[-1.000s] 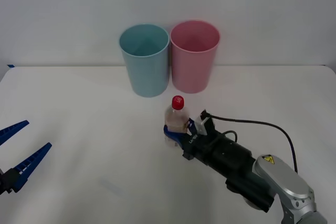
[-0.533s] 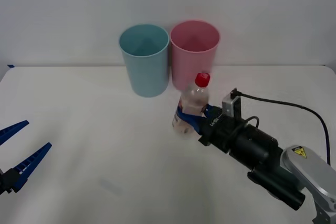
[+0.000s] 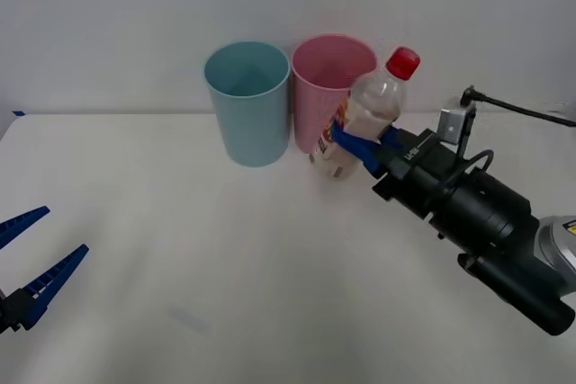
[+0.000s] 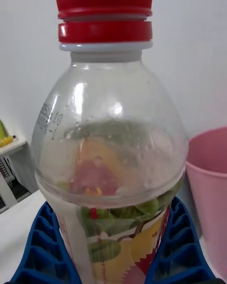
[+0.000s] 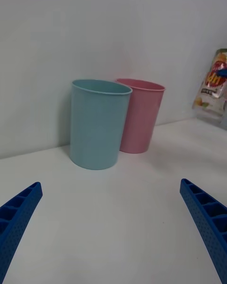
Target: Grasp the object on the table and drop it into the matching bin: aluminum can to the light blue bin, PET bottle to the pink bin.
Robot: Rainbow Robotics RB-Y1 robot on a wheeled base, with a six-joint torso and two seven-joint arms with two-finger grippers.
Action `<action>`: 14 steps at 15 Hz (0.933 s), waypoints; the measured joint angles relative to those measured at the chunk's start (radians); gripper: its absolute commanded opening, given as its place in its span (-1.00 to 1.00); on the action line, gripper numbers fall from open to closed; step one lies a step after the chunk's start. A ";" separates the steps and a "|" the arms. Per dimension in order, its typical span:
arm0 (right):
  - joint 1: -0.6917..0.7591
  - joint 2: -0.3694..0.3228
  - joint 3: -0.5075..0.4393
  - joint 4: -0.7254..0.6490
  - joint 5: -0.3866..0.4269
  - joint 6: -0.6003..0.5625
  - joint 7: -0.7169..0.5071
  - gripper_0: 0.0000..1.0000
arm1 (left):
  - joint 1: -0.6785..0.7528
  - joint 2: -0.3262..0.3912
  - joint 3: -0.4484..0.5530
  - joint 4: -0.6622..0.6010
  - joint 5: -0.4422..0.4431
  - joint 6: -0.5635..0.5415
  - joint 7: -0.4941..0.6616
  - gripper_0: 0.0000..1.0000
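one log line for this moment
right claw: shut on bottle, lifted, tilted | beside pink bin, not over it | left claw: open, idle

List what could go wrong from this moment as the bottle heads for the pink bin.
1. The right gripper holds the PET bottle tilted and level with the pink bin's rim; carried across this low, it might knock the bin.
2. The light blue bin stands right beside the pink one, so an overshoot could drop it there.
3. The blue fingers grip only the labelled lower body; it may slip.
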 measured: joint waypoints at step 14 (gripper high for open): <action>-0.492 -0.034 0.006 0.418 -0.010 0.027 0.004 -1.00 | 0.000 0.000 0.000 0.000 0.000 0.000 0.000 1.00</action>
